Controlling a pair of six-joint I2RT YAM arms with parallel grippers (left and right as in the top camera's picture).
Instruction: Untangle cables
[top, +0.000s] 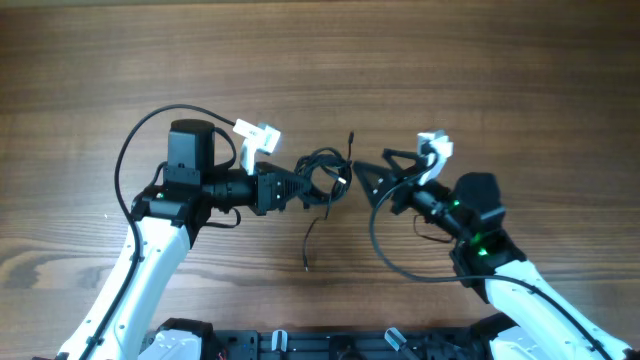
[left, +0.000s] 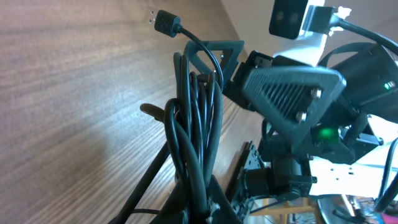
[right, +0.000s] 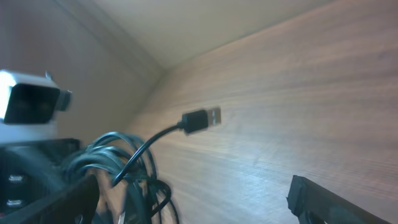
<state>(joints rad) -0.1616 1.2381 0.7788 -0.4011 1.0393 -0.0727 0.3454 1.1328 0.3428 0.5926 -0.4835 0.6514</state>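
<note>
Cables (left: 196, 124) bunched in the tightly closed left gripper (top: 308, 186), the grip itself cut off by the frame.
They sit mid-way across the table (top: 300, 60), between both arms; the right gripper (top: 378, 168) gapes wide, empty, blurred close up.

Showed brown wood with fine grain and a smooth, soft sheen on the worktop (top: 320, 50). Noted slick, slightly glossy black sheathing on the cables (left: 194, 130), with bright metal at the tip of one plug (right: 204, 118). Saw matt black, finely ribbed plastic on the right end effector (top: 370, 162).
</note>
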